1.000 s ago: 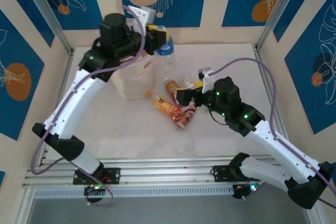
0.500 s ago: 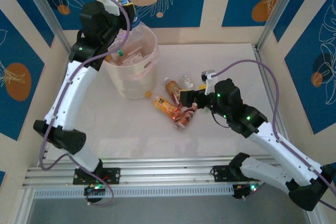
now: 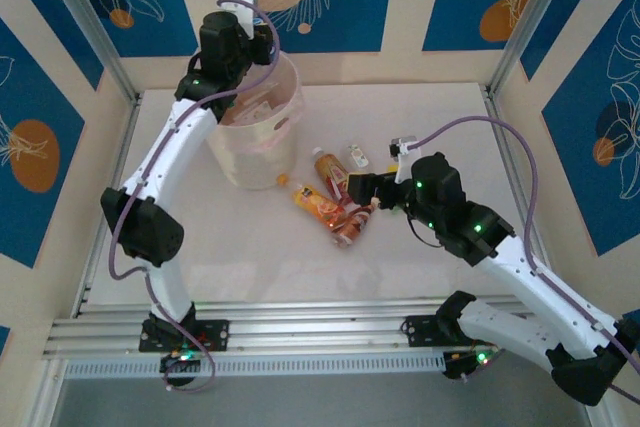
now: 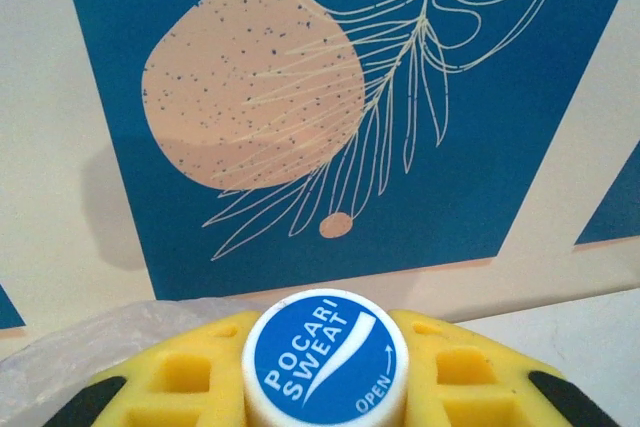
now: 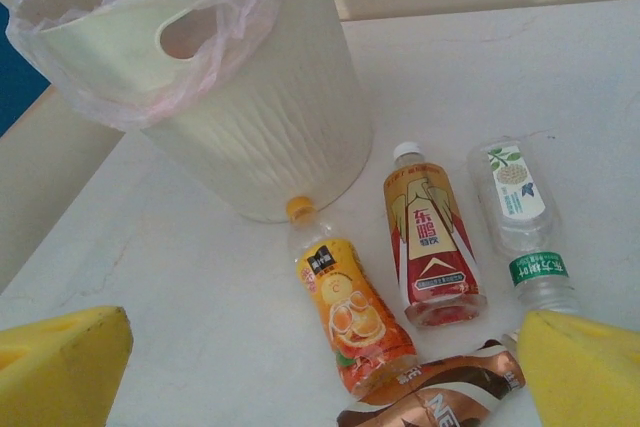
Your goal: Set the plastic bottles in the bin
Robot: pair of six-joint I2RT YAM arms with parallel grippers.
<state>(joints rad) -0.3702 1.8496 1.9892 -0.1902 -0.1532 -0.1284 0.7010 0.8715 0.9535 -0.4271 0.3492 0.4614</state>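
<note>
While the left hand (image 3: 258, 44) pinches one bottle (image 4: 325, 355), the right hand (image 3: 355, 187) gapes near four bottles (image 5: 352, 317).

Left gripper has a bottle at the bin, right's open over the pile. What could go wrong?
The left gripper holds the blue-capped bottle by the bin's far rim; released there, it may miss. The open right gripper hangs over the adjacent orange bottle and red-label bottle; it might catch both.

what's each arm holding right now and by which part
The left jaws are shut on a Pocari Sweat bottle, gripped at its capped top end with yellow pads on either side. The right jaws stand open, holding nothing.
</note>
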